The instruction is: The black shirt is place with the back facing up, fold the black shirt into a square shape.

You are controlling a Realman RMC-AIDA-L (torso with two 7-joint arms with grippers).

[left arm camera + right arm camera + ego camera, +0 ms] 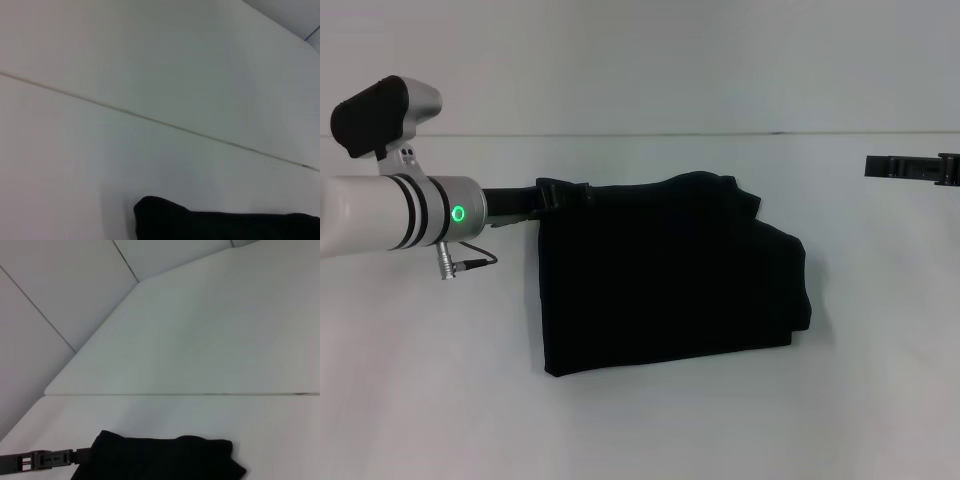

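While your left hand (565,193) reaches in from the left of the frame to the upper left corner of the plain matte-black cloth shirt (670,275), you cannot tell its grip. That shirt lies folded mid-frame on the white surface (430,400). Your right hand (910,167) hangs at the right edge, well apart; its grip is unclear too.

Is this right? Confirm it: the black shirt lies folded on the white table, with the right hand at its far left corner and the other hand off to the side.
Not quite. The head view shows the left hand at the far left corner of the folded black shirt on the white table; the right hand is the one off to the side.
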